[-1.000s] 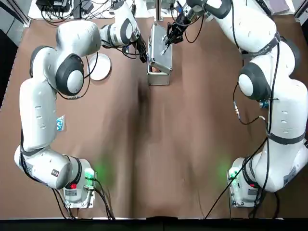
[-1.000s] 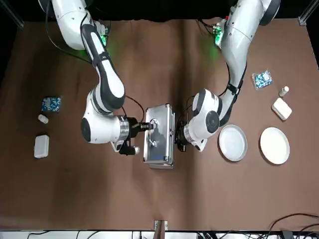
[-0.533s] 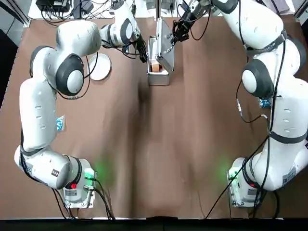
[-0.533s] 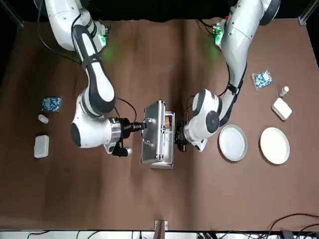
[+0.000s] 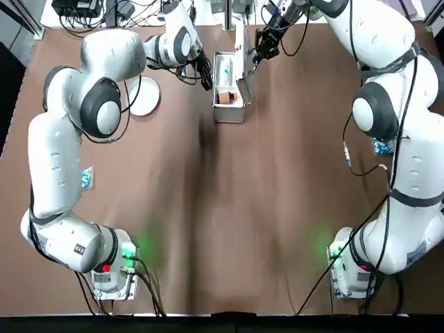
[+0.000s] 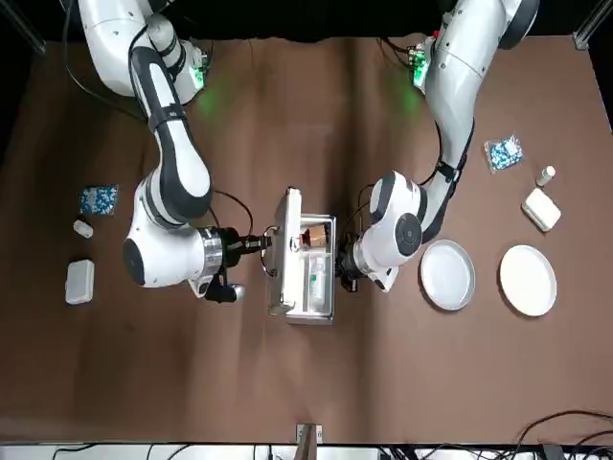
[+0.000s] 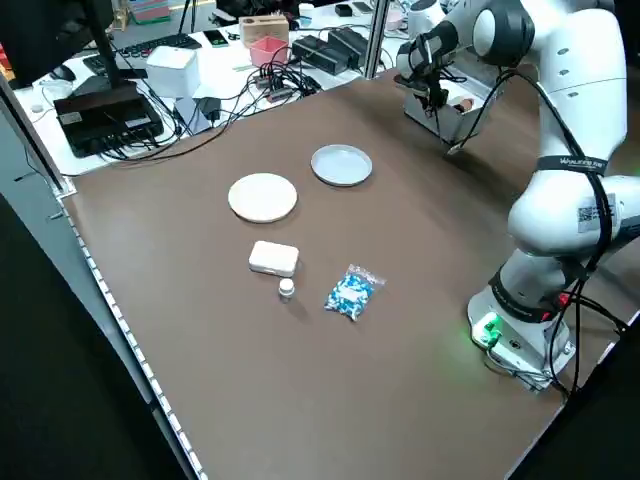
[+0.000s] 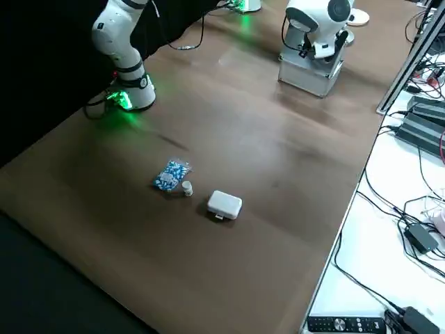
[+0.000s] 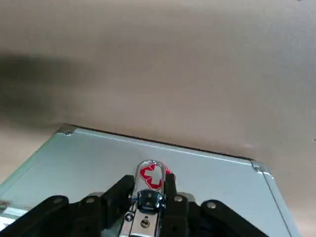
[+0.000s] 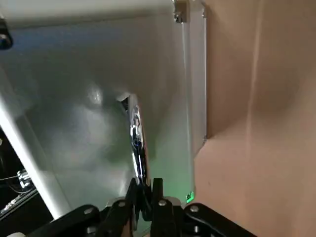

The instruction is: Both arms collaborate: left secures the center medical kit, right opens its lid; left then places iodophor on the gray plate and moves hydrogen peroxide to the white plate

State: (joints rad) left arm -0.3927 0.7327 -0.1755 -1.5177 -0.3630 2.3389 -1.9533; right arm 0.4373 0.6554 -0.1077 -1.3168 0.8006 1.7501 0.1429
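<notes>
**Aluminium kit open, brown bottle nearest the left gripper**

Clock directions are read on the overhead view, with 12 o'clock away from the arm bases.

- The medical kit sat far out along the table's midline, its long axis running 12 to 6.
- Its lid stood close to upright on the 3 o'clock long edge, so the tray was exposed from above and from 9 o'clock.
- The right gripper was at 3 o'clock of the lid, clenched on the lid's chrome handle, as its wrist view showed.
- The left gripper was against the kit's 9 o'clock wall. Its wrist view showed the fingers closed either side of a chrome clasp with a red cross.
- The iodophor lay on its side inside the tray towards the 6 o'clock end, at about 4 o'clock from the left gripper, just beside it across the wall.
- A pale item further towards 12 in the tray was probably the hydrogen peroxide; you could not confirm it from these views.
- The gray plate lay at 9 o'clock of the kit, on the left arm's side. The white plate lay beyond it, further from the kit.

Judgement: the upright lid walled off the right gripper from the bottles, so you would expect the left gripper to let go of the clasp, rise and come down over the tray.
</notes>
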